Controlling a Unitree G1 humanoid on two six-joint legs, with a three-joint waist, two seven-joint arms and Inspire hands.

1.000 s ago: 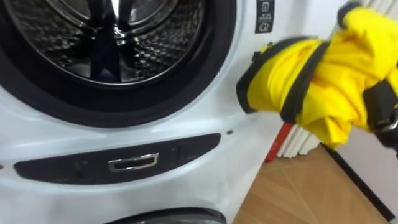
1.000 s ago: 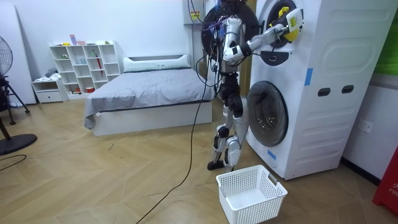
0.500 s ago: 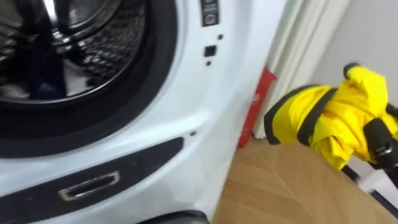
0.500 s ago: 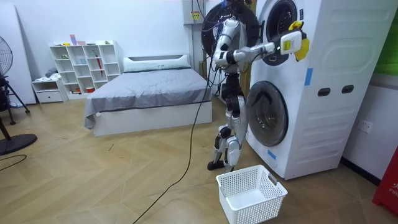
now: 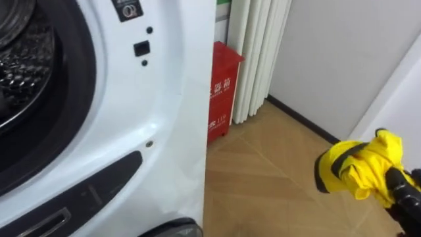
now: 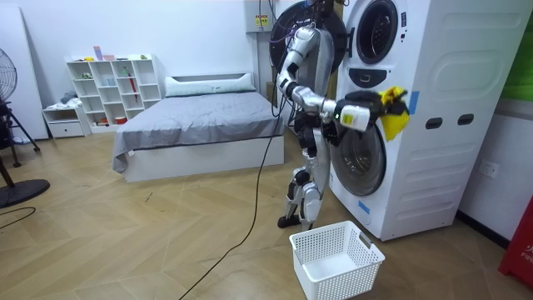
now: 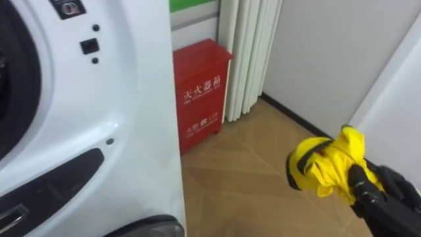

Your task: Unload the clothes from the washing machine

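Note:
A yellow garment with black trim (image 5: pixel 358 172) is bunched in my right hand (image 5: pixel 402 196), whose dark fingers are curled round it, low at the right over the wooden floor. The right eye view has the same garment (image 7: pixel 325 166) and hand (image 7: pixel 381 192). In the room view I stand facing the stacked white washing machines (image 6: pixel 433 100), and my right arm holds the garment (image 6: pixel 394 112) out in front of them, above the lower door (image 6: pixel 358 154). The upper drum opening (image 5: pixel 23 79) is at the far left, its inside mostly cut off.
A white laundry basket (image 6: pixel 336 260) stands on the floor by my feet, before the lower machine. A red box (image 5: pixel 222 89) and white curtain folds (image 5: pixel 256 52) are beside the machine's right side. A bed (image 6: pixel 200 125) and white shelves (image 6: pixel 112 87) lie behind me.
My right hand has carried the yellow garment away from the upper drum, down and to the right, to below that door. The head camera has swung right.

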